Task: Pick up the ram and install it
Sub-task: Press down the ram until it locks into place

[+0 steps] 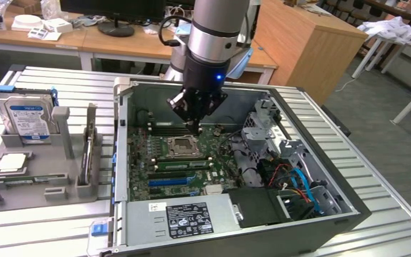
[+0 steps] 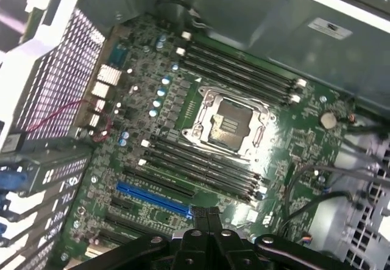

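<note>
1. One open case (image 1: 355, 217) lying on its side on a slatted counter (image 1: 48, 230), side panel off, most likely so the board (image 1: 223, 140) faces up for reaching from above.
2. Arm hanging straight down into the case, end effector (image 1: 193, 126) poised over the board beside the empty socket (image 1: 184, 143), close to the dark slots (image 1: 166, 128) on the socket's far side.
3. End effector jaws fully closed, fingertips pressed together; nothing seen between them in the wrist view (image 2: 207, 218), so judged empty-handed and gripping nothing. Contact with the board not clear from either view.
4. Ram (image 1: 182, 164) judged to be the thin green stick lying along a slot just on the near side of the socket, apparently seated there, apart from the fingertips; hard to confirm at this distance.
5. Grey tray (image 1: 20, 201) on the counter toward the exterior view's left, holding parts within the arm's reach, among them a blue-labelled drive (image 1: 25, 115) standing upright in its cradle.
</note>
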